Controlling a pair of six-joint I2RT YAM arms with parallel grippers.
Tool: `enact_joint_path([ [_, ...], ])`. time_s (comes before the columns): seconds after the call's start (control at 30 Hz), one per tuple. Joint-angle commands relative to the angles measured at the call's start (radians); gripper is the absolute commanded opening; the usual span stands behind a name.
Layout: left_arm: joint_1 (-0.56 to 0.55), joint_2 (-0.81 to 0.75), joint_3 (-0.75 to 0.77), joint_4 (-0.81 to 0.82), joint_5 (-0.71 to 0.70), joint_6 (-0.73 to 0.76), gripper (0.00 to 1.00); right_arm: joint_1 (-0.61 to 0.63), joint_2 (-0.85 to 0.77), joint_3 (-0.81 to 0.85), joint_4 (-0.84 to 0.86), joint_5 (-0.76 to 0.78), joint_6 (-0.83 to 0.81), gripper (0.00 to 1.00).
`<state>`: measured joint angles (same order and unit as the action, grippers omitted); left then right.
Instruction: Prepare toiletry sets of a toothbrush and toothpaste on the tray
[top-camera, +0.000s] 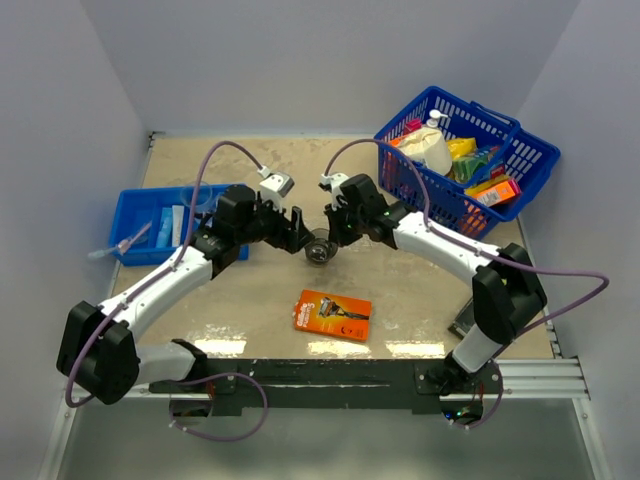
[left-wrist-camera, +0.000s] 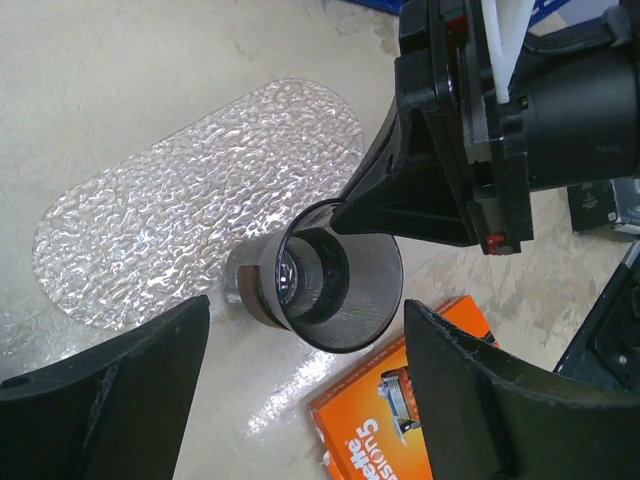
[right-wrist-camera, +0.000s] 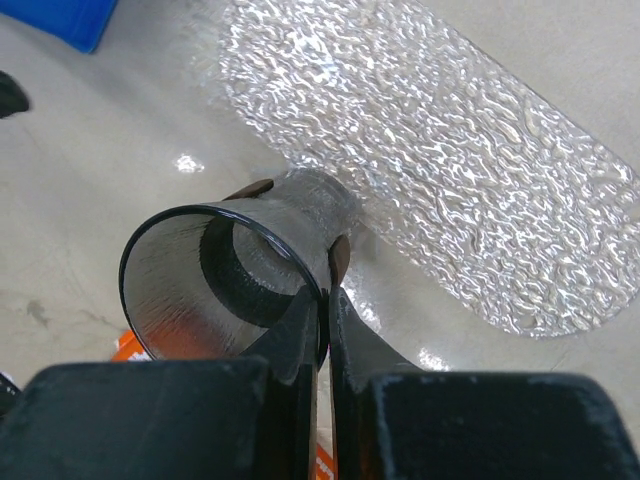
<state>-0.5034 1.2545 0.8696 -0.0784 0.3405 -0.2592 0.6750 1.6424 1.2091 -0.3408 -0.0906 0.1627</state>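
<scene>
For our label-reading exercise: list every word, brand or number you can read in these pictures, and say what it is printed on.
"usion5", start unclear: flat orange cardboard razor pack, left wrist view.
Other print on that pack: unreadable.
Packets in the blue wire basket: too small to read.

The right gripper (right-wrist-camera: 327, 285) reaches in from the bottom edge, its two dark fingers pinched together on the wall of a smoky, see-through cup (right-wrist-camera: 210, 270), one finger inside the rim and one outside. The cup is tilted with its open mouth towards the camera and its base at the near end of a clear, ripple-textured tray (right-wrist-camera: 450, 170) lying flat on the pale beige surface (right-wrist-camera: 120, 150). A corner of a blue bin (right-wrist-camera: 60, 20) shows at the top left, and a sliver of an orange pack (right-wrist-camera: 130, 345) peeks out beneath the cup.
</scene>
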Motion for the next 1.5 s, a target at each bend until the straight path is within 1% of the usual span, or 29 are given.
enact_joint_path([
  [0.0,0.009,-0.021,0.043,0.002,0.042,0.035,0.82,0.009,-0.027,0.115,0.01,-0.08,-0.054,0.0],
  [0.13,0.035,-0.053,0.042,-0.003,0.012,0.043,0.82,0.009,-0.024,0.122,0.031,-0.103,-0.055,0.0],
  [0.27,0.124,-0.127,0.008,0.037,0.02,0.015,0.83,0.008,-0.007,0.164,0.008,-0.087,-0.071,0.0],
  [0.37,0.15,-0.182,-0.003,0.051,-0.026,0.027,0.84,0.006,0.01,0.199,-0.013,-0.08,-0.083,0.0],
  [0.57,0.178,-0.305,-0.003,0.031,-0.24,0.08,0.88,0.003,0.062,0.282,-0.026,-0.066,-0.088,0.0],
  [0.6,0.18,-0.322,-0.017,0.034,-0.3,0.084,0.88,0.003,0.071,0.294,-0.026,-0.058,-0.086,0.0],
  [0.67,0.181,-0.38,-0.037,0.049,-0.339,0.1,0.88,0.006,0.108,0.328,-0.032,-0.061,-0.086,0.0],
  [0.7,0.181,-0.398,-0.059,0.057,-0.398,0.104,0.89,0.005,0.121,0.34,-0.04,-0.066,-0.086,0.0],
  [0.8,0.181,-0.457,-0.101,0.063,-0.439,0.12,0.9,0.005,0.163,0.377,-0.053,-0.061,-0.089,0.0],
  [0.83,0.181,-0.467,-0.109,0.095,-0.442,0.124,0.9,0.005,0.172,0.385,-0.055,-0.055,-0.089,0.0],
  [1.0,0.181,-0.457,-0.109,0.078,-0.442,0.127,0.9,0.008,0.233,0.444,-0.092,-0.046,-0.095,0.0],
  [1.13,0.181,-0.451,-0.107,0.08,-0.426,0.123,0.9,0.024,0.269,0.506,-0.141,0.008,-0.074,0.0],
  [1.47,0.181,-0.446,-0.109,0.08,-0.411,0.12,0.9,0.044,0.298,0.533,-0.145,0.065,-0.017,0.0],
])
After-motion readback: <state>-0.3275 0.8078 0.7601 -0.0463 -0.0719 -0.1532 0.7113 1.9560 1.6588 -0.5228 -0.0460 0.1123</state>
